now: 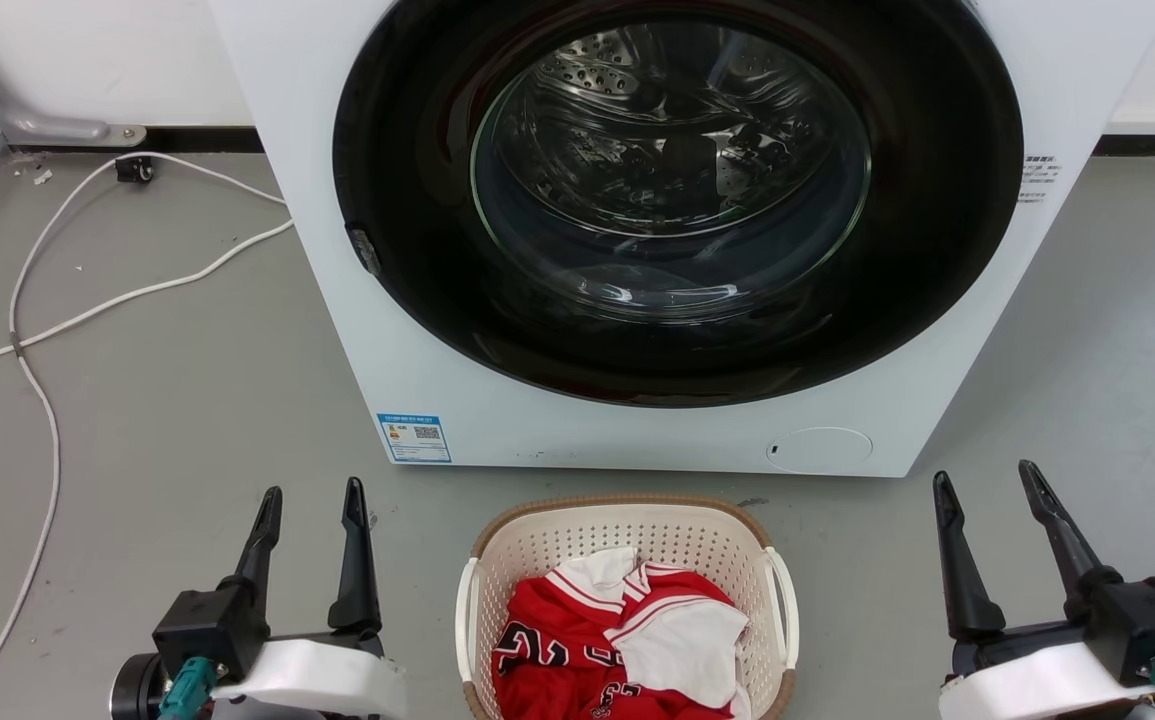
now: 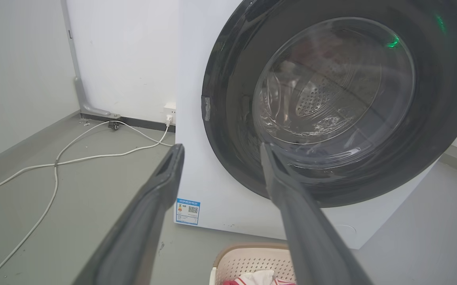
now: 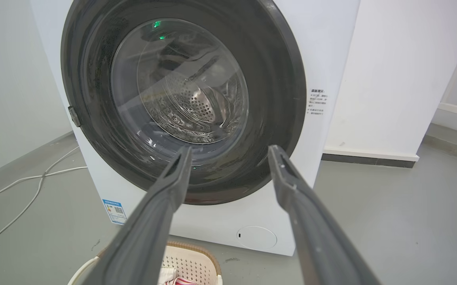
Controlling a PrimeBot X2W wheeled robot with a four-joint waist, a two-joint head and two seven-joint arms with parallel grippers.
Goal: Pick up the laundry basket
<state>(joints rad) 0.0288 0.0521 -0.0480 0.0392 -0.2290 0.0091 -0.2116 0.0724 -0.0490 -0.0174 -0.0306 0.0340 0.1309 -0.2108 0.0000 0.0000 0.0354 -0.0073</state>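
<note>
1. The left gripper point(image 1: 313, 487) is sitting at the lower left of the head view. Its two long dark fingers are pointing up toward the machine and standing apart, with nothing between them.
2. The right gripper point(image 1: 984, 472) is taking the matching pose at the lower right, fingers spread and gripping nothing.
3. Each finger pair is rising from a black block mounted on a white wrist housing with a teal connector.
4. The laundry basket point(image 1: 577, 535) is standing on the grey floor point(image 1: 187, 420) between the two grippers, clear of both and just in front of the washing machine point(image 1: 437, 380).
5. The basket is showing cream perforated plastic walls, a rounded-rectangular outline, a brown woven-look rim and a white handle on each side.
6. A red garment point(image 1: 577, 640) with white trim is lying crumpled inside; its lettering is folded over and cannot be read.
7. The machine is presenting a smooth white front and a dark round door point(image 1: 677, 200), whose glass is showing a perforated steel drum.
8. A blue-edged sticker point(image 1: 414, 437) with a QR code is sitting at the front's lower left; its print is too small to read.
9. A white cable point(image 1: 47, 330) is trailing across the floor to the left.
</note>
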